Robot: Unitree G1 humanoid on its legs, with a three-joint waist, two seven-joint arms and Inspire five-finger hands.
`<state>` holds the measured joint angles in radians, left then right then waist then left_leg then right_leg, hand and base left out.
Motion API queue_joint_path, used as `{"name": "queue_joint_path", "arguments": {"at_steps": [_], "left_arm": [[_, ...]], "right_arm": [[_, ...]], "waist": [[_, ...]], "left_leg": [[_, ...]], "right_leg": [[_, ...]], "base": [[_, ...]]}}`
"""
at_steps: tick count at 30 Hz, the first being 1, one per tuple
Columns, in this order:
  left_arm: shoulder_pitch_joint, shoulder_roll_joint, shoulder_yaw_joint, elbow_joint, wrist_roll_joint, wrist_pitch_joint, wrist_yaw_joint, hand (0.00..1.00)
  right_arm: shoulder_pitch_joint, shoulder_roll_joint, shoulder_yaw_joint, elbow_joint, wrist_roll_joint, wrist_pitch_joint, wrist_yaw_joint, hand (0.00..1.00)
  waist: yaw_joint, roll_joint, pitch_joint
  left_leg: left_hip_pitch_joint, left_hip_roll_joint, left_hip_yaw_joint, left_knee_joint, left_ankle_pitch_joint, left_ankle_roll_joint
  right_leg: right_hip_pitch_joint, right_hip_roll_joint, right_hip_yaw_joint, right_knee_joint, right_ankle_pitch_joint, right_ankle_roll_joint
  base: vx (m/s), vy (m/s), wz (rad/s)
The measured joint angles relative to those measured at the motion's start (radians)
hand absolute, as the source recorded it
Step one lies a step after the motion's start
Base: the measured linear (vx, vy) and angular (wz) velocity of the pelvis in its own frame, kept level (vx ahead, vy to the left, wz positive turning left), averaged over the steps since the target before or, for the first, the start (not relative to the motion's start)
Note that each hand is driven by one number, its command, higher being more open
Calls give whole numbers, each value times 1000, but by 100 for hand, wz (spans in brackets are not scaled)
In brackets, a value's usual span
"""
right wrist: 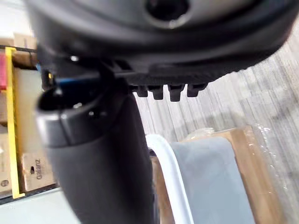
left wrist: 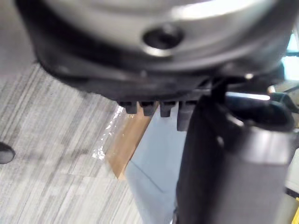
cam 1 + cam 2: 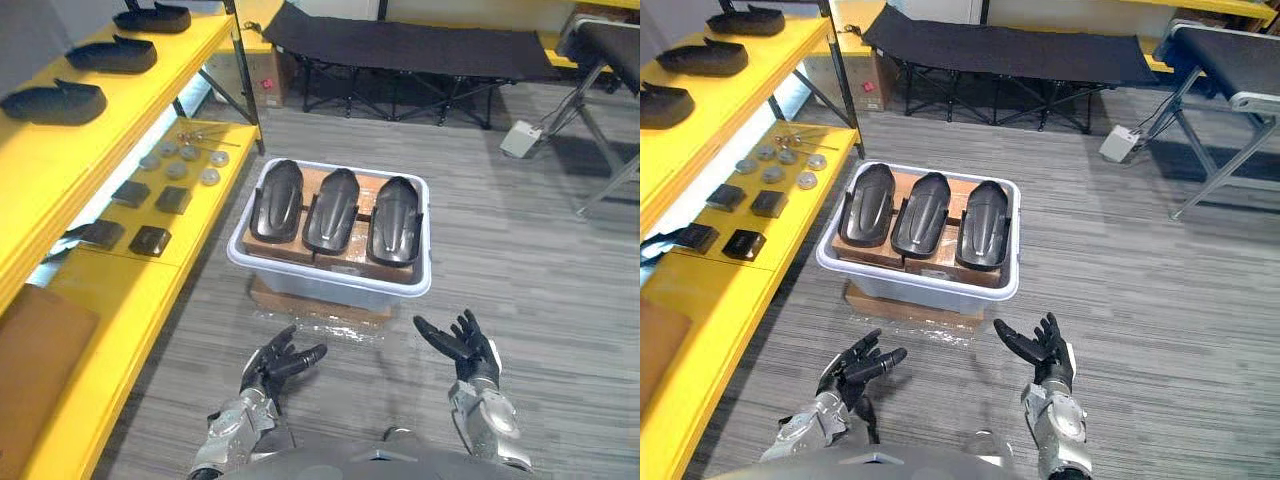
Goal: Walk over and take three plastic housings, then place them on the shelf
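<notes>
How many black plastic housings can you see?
6: three housings side by side in the white bin; three more along the yellow shelf. More may sit beyond the frame.

Left hand (image 3: 272,364), right hand (image 3: 462,345) — fingers spread, palms facing inward.

Cardboard base (image 3: 320,303) mostly hidden under bin (image 3: 330,282), shelved housing (image 3: 658,105) cut off at edge — discs (image 3: 176,171) unidentifiable

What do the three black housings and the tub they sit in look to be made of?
The three black curved housings look like moulded plastic, semi-gloss: light streaks run along their ridges. The pale grey tub seems plastic too, with a smooth rolled rim. Brown blocks beneath look like cardboard.
</notes>
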<state>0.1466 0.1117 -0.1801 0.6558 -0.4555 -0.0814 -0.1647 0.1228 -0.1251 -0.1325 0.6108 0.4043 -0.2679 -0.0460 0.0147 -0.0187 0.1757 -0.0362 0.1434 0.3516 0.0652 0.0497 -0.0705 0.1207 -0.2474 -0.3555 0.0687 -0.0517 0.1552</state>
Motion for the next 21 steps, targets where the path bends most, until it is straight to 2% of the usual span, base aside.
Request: {"name": "queue_joint_path", "arguments": {"at_steps": [1,4,7,10,11,13,14,17,18,21], "left_arm": [[-2,12,-13,-5,2,3,-1,100],[8,42,-12,-20,2,15,-2,100],[14,67,-10,-19,1,17,-2,100],[18,77,-1,-18,0,17,-9,100],[9,77,1,-18,0,14,-13,100],[0,84,5,-17,-1,8,-18,100],[-10,87,15,-16,-1,2,-21,100],[-54,93,31,-12,-1,-28,-27,100],[-69,93,31,-9,-1,-50,-27,100],[-86,91,30,-17,-2,-98,-29,100]], "right_arm": [[-4,1,-14,-37,-8,-2,-13,100],[-39,-5,-57,-75,-9,-3,-45,100],[-82,-43,-107,-75,-6,-1,-70,100],[-197,-141,-183,-40,-4,-1,-114,100],[-266,-192,-210,-1,3,0,-134,100],[-367,-261,-232,63,44,9,-145,100],[-427,-306,-234,108,76,26,-152,100],[-547,-412,-235,240,143,79,-136,100],[-595,-444,-234,290,170,93,-123,100],[-710,-492,-203,383,201,140,-95,100]], "waist": [[-2,-1,1],[5,5,-4],[8,4,-3],[9,-4,7],[13,0,32],[17,-9,75],[25,-19,107],[53,-20,160],[66,-16,184],[80,17,241]], "left_leg": [[19,-31,8,-34,8,12],[55,-70,27,-89,16,24],[48,-80,16,-108,25,33],[-35,-75,-4,-85,27,40],[-69,-62,-10,-53,22,45],[-128,-42,-25,8,0,44],[-164,-27,-36,50,-16,52],[-235,-9,-62,113,-22,56],[-258,-5,-71,134,-22,56],[-312,12,-96,173,-10,54]], "right_leg": [[2,-20,-5,0,9,15],[3,-51,-10,2,23,36],[-4,-57,-29,2,29,45],[-74,-58,-45,20,46,41],[-92,-50,-54,20,67,39],[-115,-37,-62,20,89,34],[-126,-29,-73,18,98,24],[-153,-15,-91,18,101,21],[-160,-13,-106,18,92,8],[-199,-6,-131,58,73,-13]], "base": [[112,141,-2],[86,148,-8],[16,29,11],[-55,24,16],[-118,30,15],[-140,37,13],[-160,27,16],[-164,16,17],[-151,-4,14],[-160,4,14]]}}
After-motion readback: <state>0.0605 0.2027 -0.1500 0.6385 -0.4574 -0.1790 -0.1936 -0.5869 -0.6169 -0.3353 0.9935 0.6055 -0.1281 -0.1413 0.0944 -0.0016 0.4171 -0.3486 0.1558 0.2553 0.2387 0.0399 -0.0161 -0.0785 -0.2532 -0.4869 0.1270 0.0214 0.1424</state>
